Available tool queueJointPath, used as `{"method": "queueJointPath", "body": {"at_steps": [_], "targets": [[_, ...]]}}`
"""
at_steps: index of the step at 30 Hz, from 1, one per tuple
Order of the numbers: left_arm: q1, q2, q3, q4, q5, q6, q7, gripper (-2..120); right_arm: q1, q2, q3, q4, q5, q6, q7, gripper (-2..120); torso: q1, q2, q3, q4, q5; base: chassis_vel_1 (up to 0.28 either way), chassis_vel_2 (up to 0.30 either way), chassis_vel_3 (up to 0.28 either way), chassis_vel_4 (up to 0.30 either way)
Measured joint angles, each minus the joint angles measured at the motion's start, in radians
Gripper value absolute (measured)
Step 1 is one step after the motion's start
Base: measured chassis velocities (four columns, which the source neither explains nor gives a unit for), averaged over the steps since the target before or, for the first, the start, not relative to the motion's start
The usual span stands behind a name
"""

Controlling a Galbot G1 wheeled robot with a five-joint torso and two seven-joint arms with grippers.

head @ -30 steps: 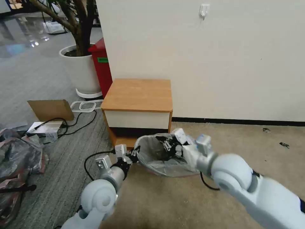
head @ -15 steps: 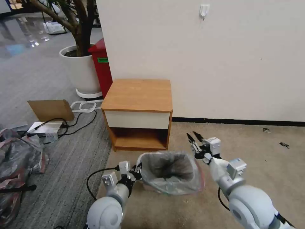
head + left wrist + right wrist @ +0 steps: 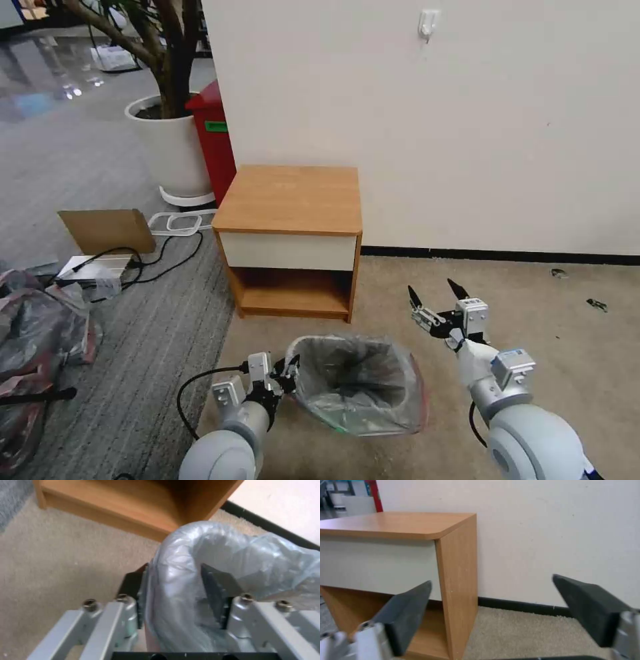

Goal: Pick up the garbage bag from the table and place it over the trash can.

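Garbage bag [image 3: 180,580] rim between left gripper [image 3: 173,590] jaws — opening.

bare carpet [image 3: 567,333] rightward, table [image 3: 291,200] blocking ahead

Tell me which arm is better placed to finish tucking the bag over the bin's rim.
Probably the left. The left gripper is opening around the garbage bag where it folds over the trash can rim, while the right gripper hangs open above the carpet, off to the side.

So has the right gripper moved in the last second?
Yes. The right gripper has pulled out of the garbage bag and now hangs open to its right, further from the table.
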Motion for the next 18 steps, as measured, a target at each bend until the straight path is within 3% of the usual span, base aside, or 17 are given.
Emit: {"method": "queueJointPath", "body": {"at_steps": [11,14,16,18], "targets": [[0.013,0.006,-0.060,-0.037,0.027,-0.017,0.042,83,-0.029,0.031,0.011,0.000,0.006,0.010,0.001,100,0.000,0.000,0.000,0.0000,-0.0001,0.000,0.000,0.000,0.000],[0.041,0.019,-0.119,-0.084,0.048,-0.045,0.099,97,-0.042,0.050,0.012,0.000,0.007,0.016,0.001,100,0.000,0.000,0.000,0.0000,-0.0001,0.000,0.000,0.000,0.000],[0.052,0.026,-0.143,-0.098,0.065,-0.066,0.118,99,-0.049,0.056,0.015,0.002,0.007,0.021,0.001,100,0.000,0.000,0.000,0.0000,-0.0002,0.000,0.000,0.000,0.000],[0.076,0.046,-0.196,-0.122,0.131,-0.131,0.146,100,-0.070,0.069,0.027,0.006,0.008,0.038,-0.001,100,0.000,0.000,0.000,0.0000,-0.0001,0.000,0.000,0.000,0.000]]}}
